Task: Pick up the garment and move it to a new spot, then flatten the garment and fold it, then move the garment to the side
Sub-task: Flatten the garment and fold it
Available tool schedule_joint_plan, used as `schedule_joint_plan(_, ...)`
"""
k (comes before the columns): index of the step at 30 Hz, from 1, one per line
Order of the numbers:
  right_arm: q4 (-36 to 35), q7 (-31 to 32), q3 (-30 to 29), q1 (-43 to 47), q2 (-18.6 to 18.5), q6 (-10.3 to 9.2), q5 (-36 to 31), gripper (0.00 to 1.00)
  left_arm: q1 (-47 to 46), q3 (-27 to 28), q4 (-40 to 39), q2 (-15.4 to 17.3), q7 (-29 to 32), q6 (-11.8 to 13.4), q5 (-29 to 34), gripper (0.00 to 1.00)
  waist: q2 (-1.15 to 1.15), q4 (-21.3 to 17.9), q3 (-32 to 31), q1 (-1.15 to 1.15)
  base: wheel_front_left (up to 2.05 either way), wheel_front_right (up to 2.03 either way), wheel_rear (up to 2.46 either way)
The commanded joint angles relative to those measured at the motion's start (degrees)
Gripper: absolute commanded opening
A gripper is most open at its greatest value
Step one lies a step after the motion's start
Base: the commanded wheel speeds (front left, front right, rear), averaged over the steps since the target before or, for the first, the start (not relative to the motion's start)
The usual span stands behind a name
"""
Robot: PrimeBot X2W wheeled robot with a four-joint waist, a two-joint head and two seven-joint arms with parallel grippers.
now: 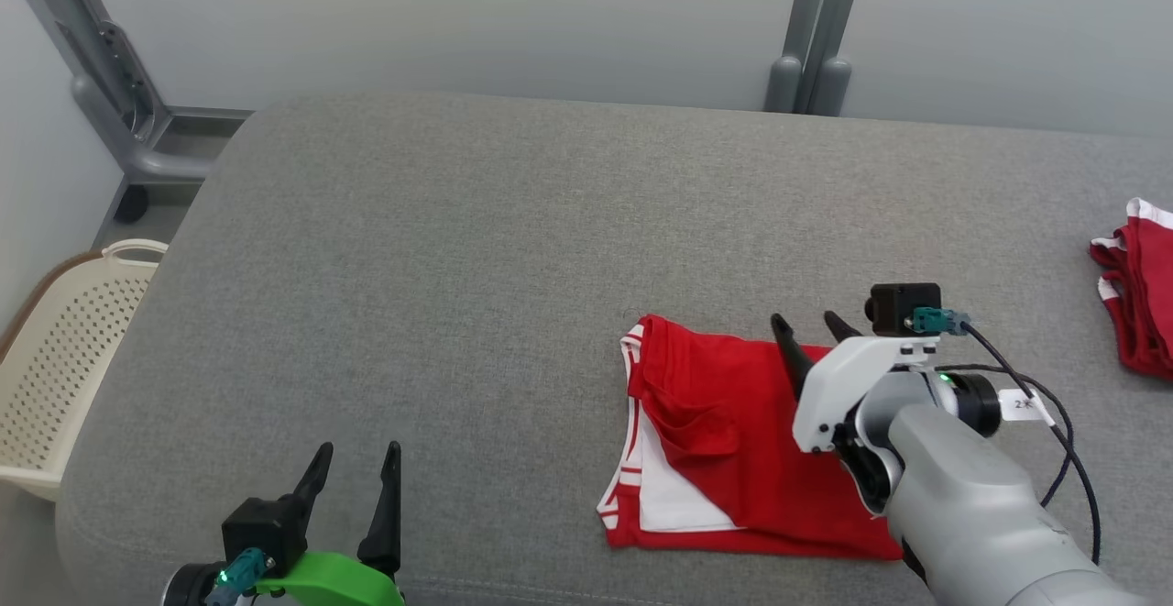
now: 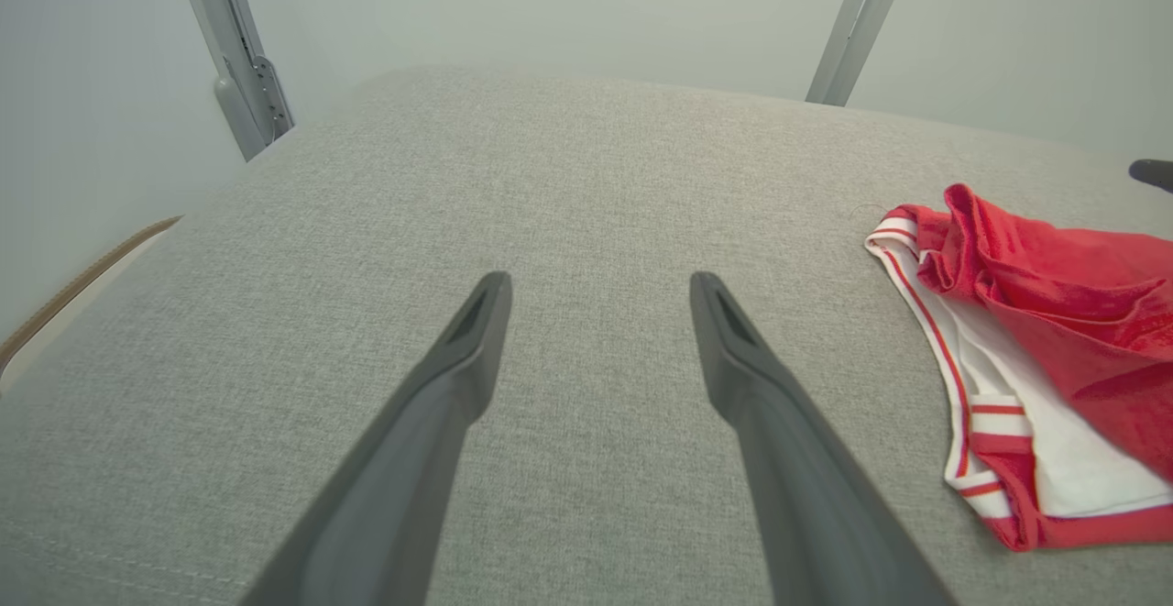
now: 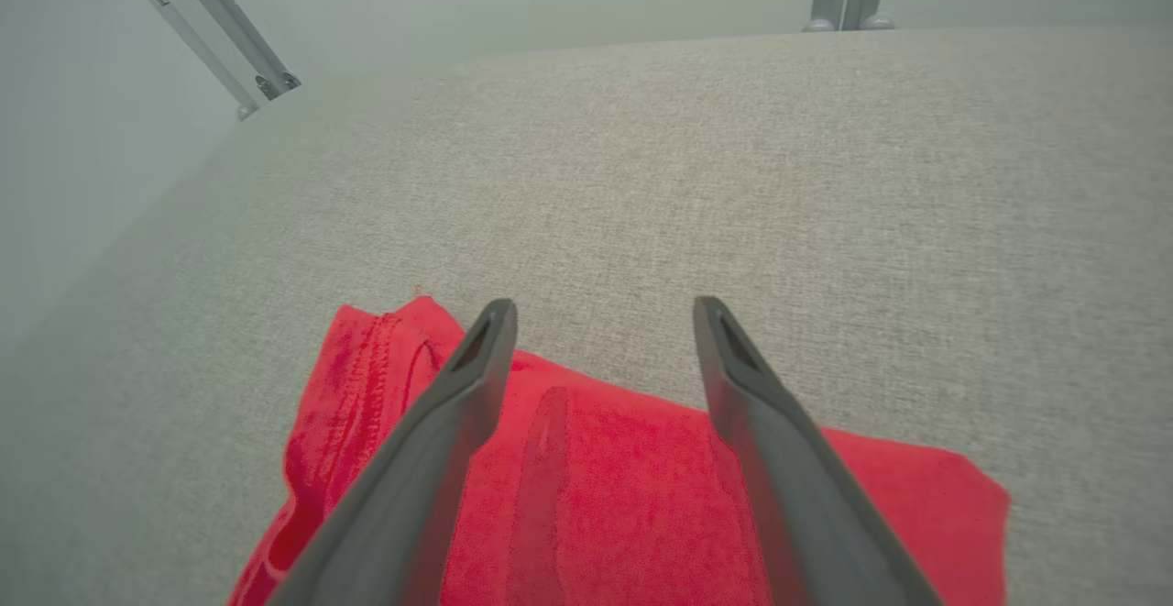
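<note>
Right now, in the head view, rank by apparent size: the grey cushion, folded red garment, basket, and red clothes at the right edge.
1. grey cushion
2. folded red garment
3. basket, partly cut off
4. red clothes, also cut off

The folded red-and-white cloth garment [image 1: 724, 441] lies on the grey fabric surface [image 1: 458, 267], right of centre, near the front edge. The dark-fingered right tool [image 1: 807, 319] is above its right part; the dark-fingered left tool [image 1: 358, 449] sits front-left, well apart. Another red-and-white cloth heap [image 1: 1141, 313] lies far right; a cream perforated plastic basket [image 1: 64, 349] stands beyond the left edge.
</note>
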Motion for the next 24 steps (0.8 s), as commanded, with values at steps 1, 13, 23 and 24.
schedule_joint_plan(1,2.5,-1.0,-1.3,-1.0,-0.8,-0.01,-2.1,0.62,0.7,0.1,-0.2,0.3,-0.3,0.2,-0.3,1.00,0.00,-0.8,-0.5,0.00,0.00,0.00,0.00)
schedule_joint_plan(13,8.4,-2.8,-5.0,3.0,-0.1,-0.01,-10.7,0.00,0.7,-0.6,-0.2,0.3,-0.3,0.1,-0.4,1.00,0.00,-0.8,-1.2,0.00,0.00,0.00,0.00)
schedule_joint_plan(23,-1.7,1.4,3.5,9.2,0.0,-0.02,-7.9,0.00,0.5,-1.1,-0.3,0.5,-0.2,0.0,-0.5,1.00,0.00,1.2,-0.5,0.00,0.00,0.00,0.00)
schedule_joint_plan(24,-2.9,2.1,4.4,9.7,0.0,-0.02,-7.6,0.00,0.3,-1.1,-0.3,0.4,-0.2,0.0,-0.5,1.00,0.00,1.4,-0.4,0.00,0.00,0.00,0.00)
